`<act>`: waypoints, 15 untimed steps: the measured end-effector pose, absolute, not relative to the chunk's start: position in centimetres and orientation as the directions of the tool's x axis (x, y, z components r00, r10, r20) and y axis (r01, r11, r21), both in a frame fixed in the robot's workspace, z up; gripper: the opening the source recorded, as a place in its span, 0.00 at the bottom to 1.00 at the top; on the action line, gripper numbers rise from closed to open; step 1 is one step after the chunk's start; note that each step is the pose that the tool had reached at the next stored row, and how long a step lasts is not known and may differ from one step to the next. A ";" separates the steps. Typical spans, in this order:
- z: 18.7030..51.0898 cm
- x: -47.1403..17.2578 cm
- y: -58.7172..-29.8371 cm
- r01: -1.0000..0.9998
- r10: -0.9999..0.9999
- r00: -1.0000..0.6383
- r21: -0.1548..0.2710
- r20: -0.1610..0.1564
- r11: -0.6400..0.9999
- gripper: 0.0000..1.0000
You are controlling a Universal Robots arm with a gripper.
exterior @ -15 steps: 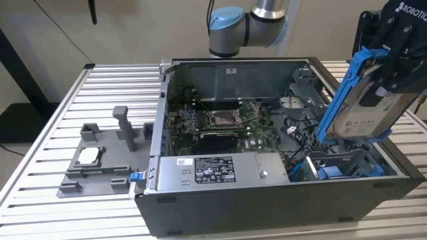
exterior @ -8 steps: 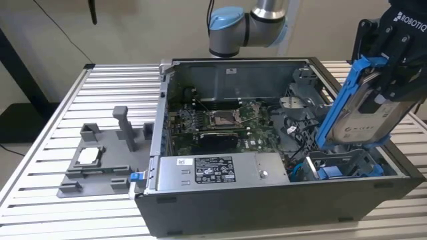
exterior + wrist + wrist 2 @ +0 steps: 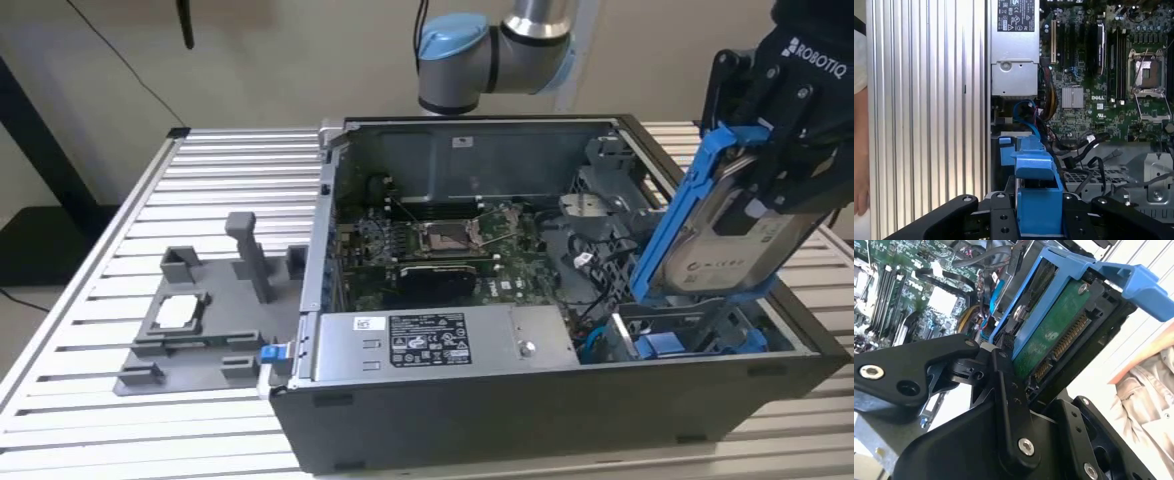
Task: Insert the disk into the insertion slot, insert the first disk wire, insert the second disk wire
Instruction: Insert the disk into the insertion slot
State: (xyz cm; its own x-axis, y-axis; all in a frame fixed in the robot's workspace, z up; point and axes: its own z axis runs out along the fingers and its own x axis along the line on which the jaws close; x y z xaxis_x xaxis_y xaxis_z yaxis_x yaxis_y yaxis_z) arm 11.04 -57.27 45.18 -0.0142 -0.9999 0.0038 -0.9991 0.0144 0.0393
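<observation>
Beige wall (image 3: 267, 60) stands behind a table (image 3: 107, 250) made of long metal slats. On this table lies a black computer case (image 3: 534, 420) with its side open, so that the green motherboard (image 3: 441, 250) and a grey power-supply box (image 3: 427, 340) are visible inside. At the exterior view's left of the case, a grey plastic fixture (image 3: 200, 320) with upright posts rests on the slats, well apart from the gripper.

The robot arm (image 3: 494, 50) reaches in from behind the case. Its gripper (image 3: 767, 185) is at the exterior view's right, above the front corner of the case. The jaws are closed on the disk (image 3: 727, 245) and grip it at its upper part across the thickness of its blue carrier (image 3: 667, 230). The disk is steeply tilted, almost upright, with the pale label toward the camera. Its lower end is directly over the insertion slot (image 3: 687, 322). I cannot tell whether it already touches the rim. The disk does not lie flat in the slot.

In the second wrist view one black finger (image 3: 1006, 385) presses on the carrier's edge, and the green circuit side of the disk is exposed. In the first wrist view blue and black cables (image 3: 1026, 112) lie between the power-supply box and the carrier, and a person's arm (image 3: 859, 165) is at the table's edge.
</observation>
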 end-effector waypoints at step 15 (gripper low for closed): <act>43.8 11.0 -57.3 -0.999 -1.000 -0.014 0.039 0.003 0.014 0.33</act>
State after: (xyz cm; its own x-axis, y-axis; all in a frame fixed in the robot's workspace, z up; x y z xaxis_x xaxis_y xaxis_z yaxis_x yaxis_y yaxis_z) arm 11.05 -57.28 43.81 -0.0143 -0.9999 0.0034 -0.9991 0.0144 0.0393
